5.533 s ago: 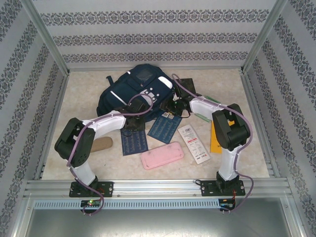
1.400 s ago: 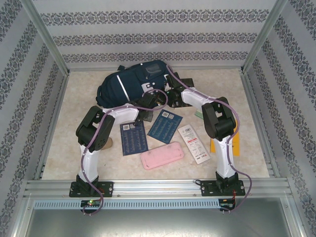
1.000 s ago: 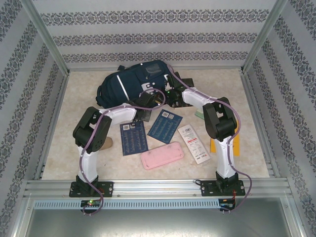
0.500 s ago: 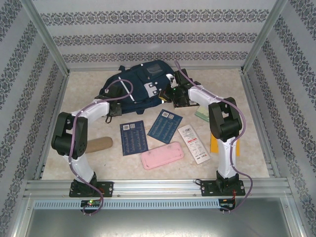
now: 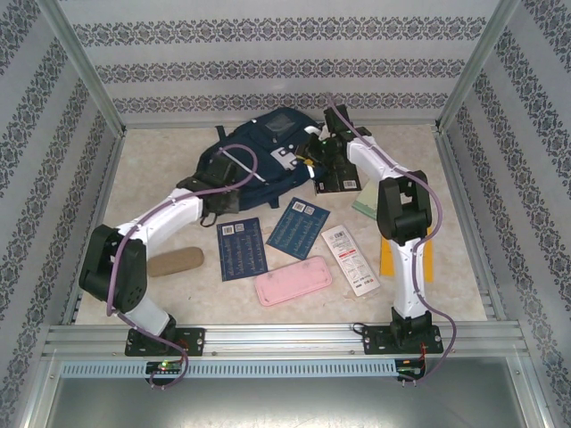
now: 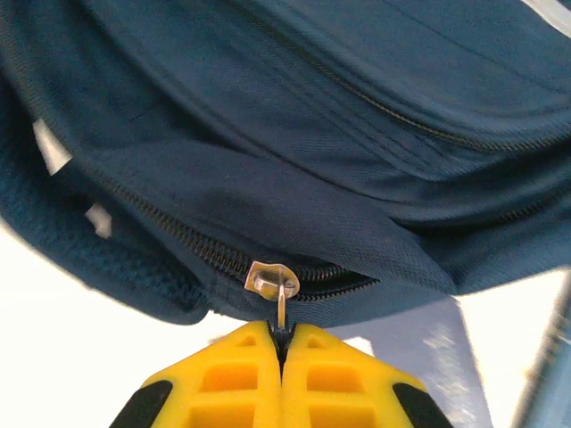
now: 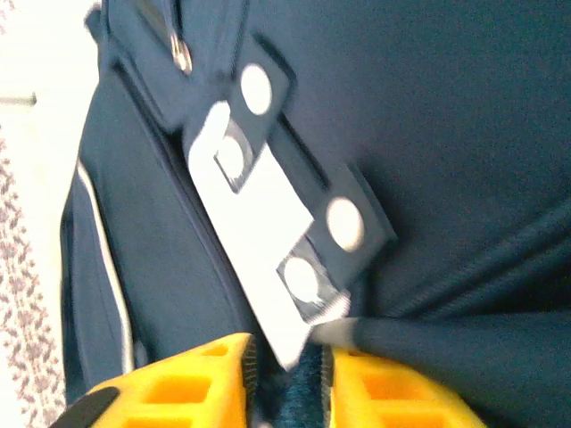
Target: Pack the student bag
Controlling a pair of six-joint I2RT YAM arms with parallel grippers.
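table point(image 5: 161, 169) near side: pink case point(image 5: 293, 281), blue cards point(image 5: 243, 248) just behind | left gripper point(image 6: 282, 328): clenched on zip pull point(image 6: 272, 281) at backpack's near-left edge | backpack point(image 5: 252, 135): navy, lying far middle of table | right gripper point(image 7: 287, 348): at backpack's right end, fingers parted, cloth in gap, grip cannot be told

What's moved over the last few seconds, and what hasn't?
The left gripper, shut on the zipper pull, swung leftward along the near edge of the student bag, which slid toward the back wall. The right gripper followed, by its white patch. The pink pencil case and blue cards stayed put.
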